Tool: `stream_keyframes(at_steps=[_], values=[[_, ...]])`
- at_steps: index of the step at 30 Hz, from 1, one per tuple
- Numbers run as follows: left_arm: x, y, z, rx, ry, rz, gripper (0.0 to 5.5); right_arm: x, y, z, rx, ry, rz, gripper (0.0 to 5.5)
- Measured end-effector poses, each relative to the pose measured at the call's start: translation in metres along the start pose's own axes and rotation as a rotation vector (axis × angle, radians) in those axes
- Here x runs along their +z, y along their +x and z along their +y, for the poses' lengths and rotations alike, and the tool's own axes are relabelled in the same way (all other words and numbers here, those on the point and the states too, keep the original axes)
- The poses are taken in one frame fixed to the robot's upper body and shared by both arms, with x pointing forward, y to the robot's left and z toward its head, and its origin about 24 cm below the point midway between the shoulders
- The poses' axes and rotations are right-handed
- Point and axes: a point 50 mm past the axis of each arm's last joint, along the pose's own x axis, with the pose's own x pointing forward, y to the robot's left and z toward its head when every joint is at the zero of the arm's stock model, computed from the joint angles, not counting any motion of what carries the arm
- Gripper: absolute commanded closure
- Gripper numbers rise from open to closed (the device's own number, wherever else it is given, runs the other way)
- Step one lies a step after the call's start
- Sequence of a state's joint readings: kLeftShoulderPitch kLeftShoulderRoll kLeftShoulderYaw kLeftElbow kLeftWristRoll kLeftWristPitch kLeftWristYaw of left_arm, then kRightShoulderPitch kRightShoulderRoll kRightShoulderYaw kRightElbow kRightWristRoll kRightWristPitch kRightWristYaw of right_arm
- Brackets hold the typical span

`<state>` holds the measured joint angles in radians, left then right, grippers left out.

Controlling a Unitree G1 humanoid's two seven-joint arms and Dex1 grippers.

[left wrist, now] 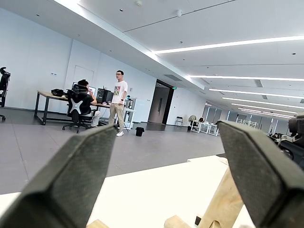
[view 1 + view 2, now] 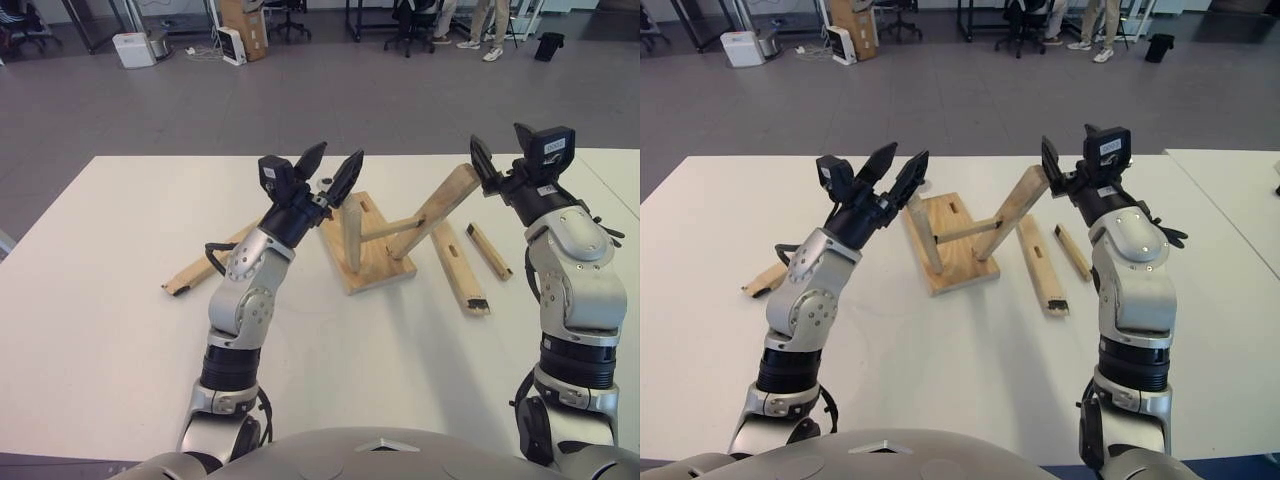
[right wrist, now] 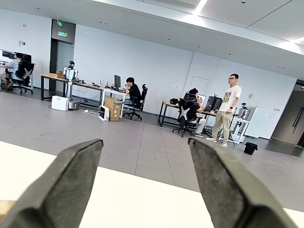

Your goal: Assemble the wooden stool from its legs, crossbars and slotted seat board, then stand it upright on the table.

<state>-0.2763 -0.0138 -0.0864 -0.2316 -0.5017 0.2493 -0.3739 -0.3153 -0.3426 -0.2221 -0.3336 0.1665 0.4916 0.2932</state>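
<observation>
The slotted seat board (image 2: 372,268) lies flat at mid-table. One leg (image 2: 352,235) stands upright in it, and a second leg (image 2: 437,208) leans out to the right. A crossbar (image 2: 386,228) joins the two. My left gripper (image 2: 326,170) is open, raised just above and left of the upright leg's top, holding nothing. My right gripper (image 2: 505,157) is open too, with its fingers right beside the leaning leg's upper end and nothing between them. A loose leg (image 2: 460,266) and a short crossbar (image 2: 489,250) lie to the right of the board.
Another loose leg (image 2: 200,265) lies on the white table (image 2: 100,330) to the left, partly behind my left arm. A second table (image 2: 612,172) adjoins at the far right. Bare tabletop stretches along the near side and the left.
</observation>
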Motion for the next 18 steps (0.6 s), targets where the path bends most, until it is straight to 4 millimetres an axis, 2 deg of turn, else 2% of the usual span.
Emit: stream_keyframes(at_steps=[6,10,13,15,18], values=[[0.004,0.004,0.003,-0.016,-0.011,-0.027,1.62,0.004,0.005,0.000,0.031,0.054,0.020,2.11],[0.031,0.023,0.001,-0.073,0.010,-0.092,1.62,0.010,0.005,0.000,0.093,0.107,-0.003,2.11],[0.058,0.036,-0.020,-0.178,0.008,-0.185,1.62,0.022,0.008,0.008,0.199,0.144,-0.071,2.11],[0.065,0.034,-0.025,-0.189,0.007,-0.192,1.62,0.036,0.008,-0.002,0.179,0.143,-0.136,2.11],[0.070,0.031,-0.027,-0.195,0.012,-0.180,1.62,0.054,0.010,-0.003,0.187,0.150,-0.212,2.11]])
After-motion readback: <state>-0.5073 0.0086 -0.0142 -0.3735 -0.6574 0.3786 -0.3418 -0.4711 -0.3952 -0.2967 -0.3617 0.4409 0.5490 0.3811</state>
